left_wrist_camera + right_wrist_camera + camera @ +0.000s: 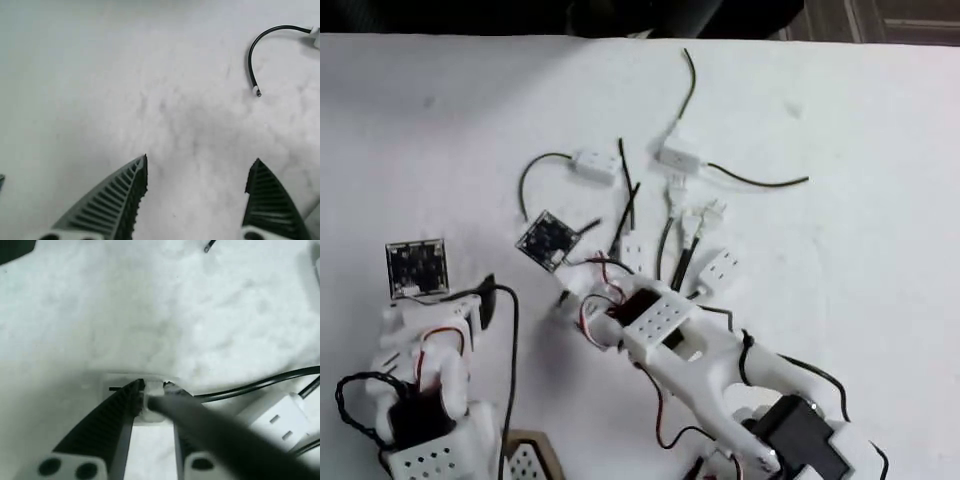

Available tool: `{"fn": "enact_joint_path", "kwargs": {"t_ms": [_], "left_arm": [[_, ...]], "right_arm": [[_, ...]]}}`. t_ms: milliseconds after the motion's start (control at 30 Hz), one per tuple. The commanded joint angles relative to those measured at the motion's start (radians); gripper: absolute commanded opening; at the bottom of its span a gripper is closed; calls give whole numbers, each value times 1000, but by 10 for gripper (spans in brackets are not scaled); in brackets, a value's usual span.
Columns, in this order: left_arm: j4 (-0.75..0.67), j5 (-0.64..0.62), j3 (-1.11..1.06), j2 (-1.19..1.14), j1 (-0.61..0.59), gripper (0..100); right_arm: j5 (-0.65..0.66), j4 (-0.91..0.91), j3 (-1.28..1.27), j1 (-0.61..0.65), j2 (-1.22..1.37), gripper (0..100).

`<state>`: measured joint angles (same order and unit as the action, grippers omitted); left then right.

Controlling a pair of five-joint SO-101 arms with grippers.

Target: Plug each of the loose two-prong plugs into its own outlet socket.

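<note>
My right gripper [155, 400] is shut on a small white plug [154, 401] whose black cable runs back toward the camera, low over the table. In the high view this gripper [568, 300] lies left of a white socket block [632, 250]. A two-slot socket [280, 422] lies close beside the held plug. Another socket block [723, 268] and two loose plugs [700, 220] on black cables lie to the right. Two more white blocks [595, 165] [680, 158] with wires sit farther back. My left gripper [200, 165] is open over bare table, and stands at the near left [488, 295].
Two square black circuit boards sit on the arms. A loose black wire end [256, 91] curls beyond the left gripper. Black cables [250, 385] cross the table beside the right gripper. The tabletop [840, 120] is white.
</note>
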<state>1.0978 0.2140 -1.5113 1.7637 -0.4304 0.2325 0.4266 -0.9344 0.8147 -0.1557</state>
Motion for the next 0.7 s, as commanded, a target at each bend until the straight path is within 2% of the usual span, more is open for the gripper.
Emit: {"fn": "enact_joint_path", "kwargs": {"t_ms": [0, 200, 367, 667], "left_arm": [[0, 8, -2, 12, -5, 317], [0, 8, -2, 12, -5, 317], [0, 8, -2, 12, -5, 317], [0, 8, -2, 12, -5, 317]], "right_arm": [[8, 82, 2, -13, 18, 17], [3, 150, 41, -13, 19, 32], [-26, 275, 135, -13, 18, 171], [-78, 320, 252, -7, 18, 176]]}}
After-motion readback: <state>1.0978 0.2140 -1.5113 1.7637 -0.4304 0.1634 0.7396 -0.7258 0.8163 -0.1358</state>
